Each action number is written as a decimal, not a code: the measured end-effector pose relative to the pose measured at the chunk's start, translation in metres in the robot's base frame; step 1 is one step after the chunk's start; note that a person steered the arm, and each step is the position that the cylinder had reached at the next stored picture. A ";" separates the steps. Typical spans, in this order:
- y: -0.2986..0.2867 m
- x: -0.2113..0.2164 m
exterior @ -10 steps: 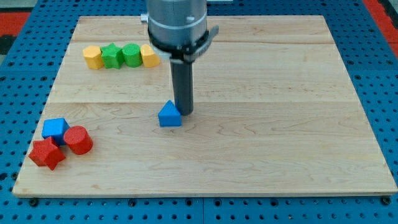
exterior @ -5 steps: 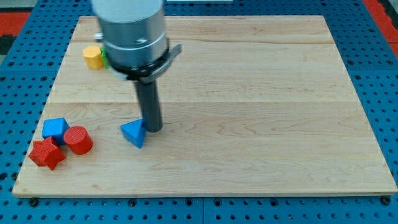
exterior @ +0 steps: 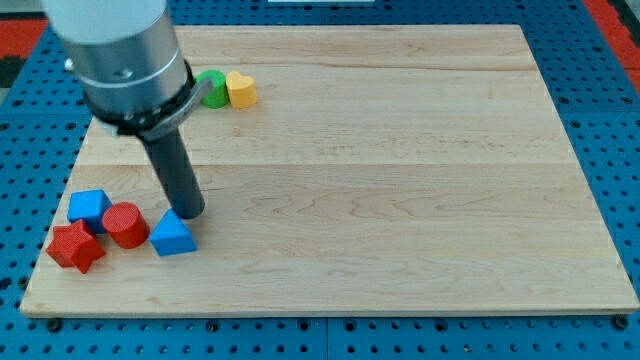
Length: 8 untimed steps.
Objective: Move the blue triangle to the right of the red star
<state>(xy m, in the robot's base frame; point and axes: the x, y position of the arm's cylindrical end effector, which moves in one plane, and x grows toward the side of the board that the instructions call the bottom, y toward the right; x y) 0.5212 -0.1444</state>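
The blue triangle (exterior: pixel 172 235) lies near the board's lower left, just right of the red cylinder (exterior: pixel 125 224). The red star (exterior: pixel 76 247) sits further left, at the lower left corner, touching the red cylinder. My tip (exterior: pixel 191 212) is at the blue triangle's upper right edge, touching or nearly touching it. The rod rises up and left to the grey arm body, which hides part of the board's upper left.
A blue cube (exterior: pixel 90 208) sits above the red star, against the red cylinder. A green block (exterior: pixel 211 89) and a yellow heart-like block (exterior: pixel 240 89) lie at the upper left, partly hidden by the arm. The wooden board (exterior: pixel 420 180) rests on a blue pegboard.
My tip has moved left and down, pushing the blue triangle from the board's middle left to right beside the red cylinder. The arm now hides more of the yellow and green row.
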 end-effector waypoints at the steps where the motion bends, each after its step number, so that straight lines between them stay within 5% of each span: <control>1: 0.003 0.015; 3: 0.058 0.031; 5: -0.022 0.041; 8: -0.039 0.043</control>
<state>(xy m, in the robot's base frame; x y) 0.5646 -0.1837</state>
